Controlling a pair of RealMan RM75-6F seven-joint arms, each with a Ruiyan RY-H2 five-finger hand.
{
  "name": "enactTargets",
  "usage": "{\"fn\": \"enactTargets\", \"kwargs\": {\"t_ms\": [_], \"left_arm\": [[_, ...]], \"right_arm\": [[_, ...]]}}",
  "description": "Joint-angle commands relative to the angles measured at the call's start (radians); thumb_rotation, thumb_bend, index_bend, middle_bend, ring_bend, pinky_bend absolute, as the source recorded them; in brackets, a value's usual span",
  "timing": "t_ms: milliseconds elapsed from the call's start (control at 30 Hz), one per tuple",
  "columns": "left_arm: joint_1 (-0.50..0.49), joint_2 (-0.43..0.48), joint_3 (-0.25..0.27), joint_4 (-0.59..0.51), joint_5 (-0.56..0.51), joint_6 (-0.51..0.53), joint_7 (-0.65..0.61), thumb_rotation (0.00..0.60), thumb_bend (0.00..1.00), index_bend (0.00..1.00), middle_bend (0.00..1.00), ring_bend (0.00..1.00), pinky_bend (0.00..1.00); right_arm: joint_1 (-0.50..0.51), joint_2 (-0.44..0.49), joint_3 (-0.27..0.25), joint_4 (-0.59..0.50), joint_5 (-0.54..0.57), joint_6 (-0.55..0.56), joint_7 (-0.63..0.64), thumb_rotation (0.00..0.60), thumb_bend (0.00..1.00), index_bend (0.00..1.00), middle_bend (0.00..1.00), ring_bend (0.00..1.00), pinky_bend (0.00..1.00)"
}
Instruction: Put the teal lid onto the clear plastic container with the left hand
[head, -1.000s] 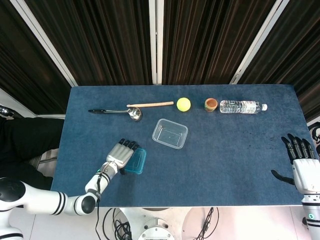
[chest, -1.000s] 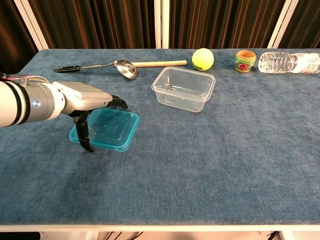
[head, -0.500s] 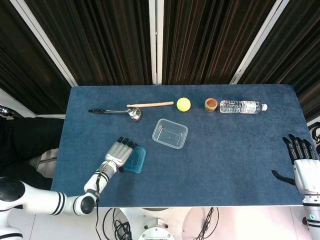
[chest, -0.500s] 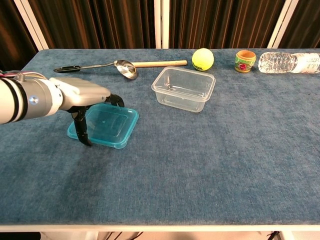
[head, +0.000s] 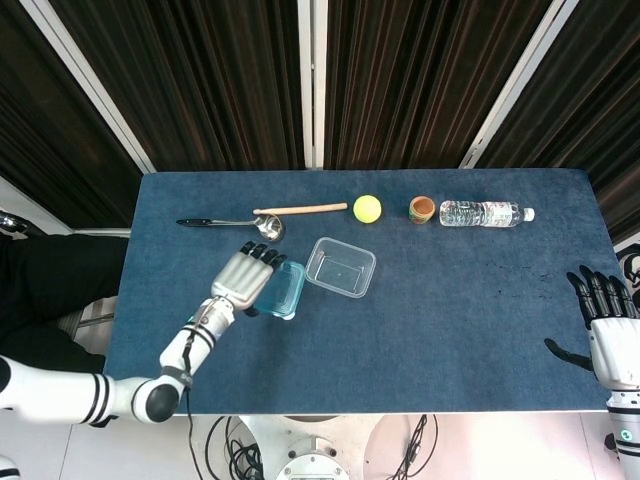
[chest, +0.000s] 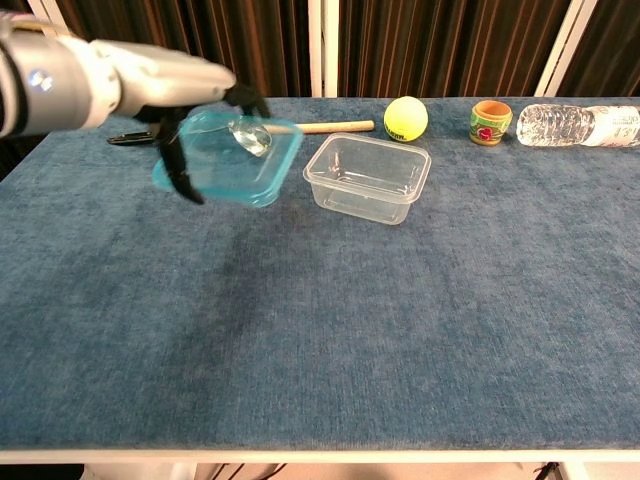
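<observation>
My left hand (head: 243, 277) (chest: 170, 85) holds the teal lid (head: 281, 290) (chest: 232, 156) in the air above the table, fingers over its top and thumb under its left edge. The lid hangs tilted, just left of the clear plastic container (head: 340, 267) (chest: 368, 177), which stands empty in the middle of the blue table (head: 450, 310). My right hand (head: 610, 330) is held up above the table's right edge with its fingers spread, holding nothing; the chest view does not show it.
Along the far side lie a metal ladle with a black handle, a wooden stick, a yellow-green ball (head: 367, 208) (chest: 405, 118), a small clay pot (head: 422, 208) (chest: 491, 122) and a water bottle on its side (head: 485, 213) (chest: 580, 124).
My left hand has lifted the teal lid off the table and carried it up and toward the clear container. The right hand has not moved.
</observation>
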Motion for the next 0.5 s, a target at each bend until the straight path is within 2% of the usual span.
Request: {"fn": "enactTargets", "kwargs": {"t_ms": [33, 333, 500], "left_arm": [[-0.097, -0.022, -0.057, 0.060, -0.084, -0.086, 0.036, 0.600, 0.29, 0.32, 0.22, 0.07, 0.12], [-0.350, -0.147, -0.082, 0.263, -0.315, -0.212, 0.155, 0.600, 0.29, 0.32, 0.22, 0.07, 0.12], [-0.467, -0.218, -0.028, 0.363, -0.426, -0.236, 0.249, 0.600, 0.29, 0.31, 0.22, 0.07, 0.12]], "right_arm": [[0.000, 0.006, 0.000, -0.012, -0.003, 0.002, -0.013, 0.600, 0.03, 0.00, 0.00, 0.00, 0.00], [-0.012, 0.024, -0.004, -0.047, -0.001, 0.012, -0.042, 0.600, 0.03, 0.00, 0.00, 0.00, 0.00], [-0.022, 0.028, -0.005, -0.049, 0.007, 0.017, -0.040, 0.600, 0.03, 0.00, 0.00, 0.00, 0.00]]}}
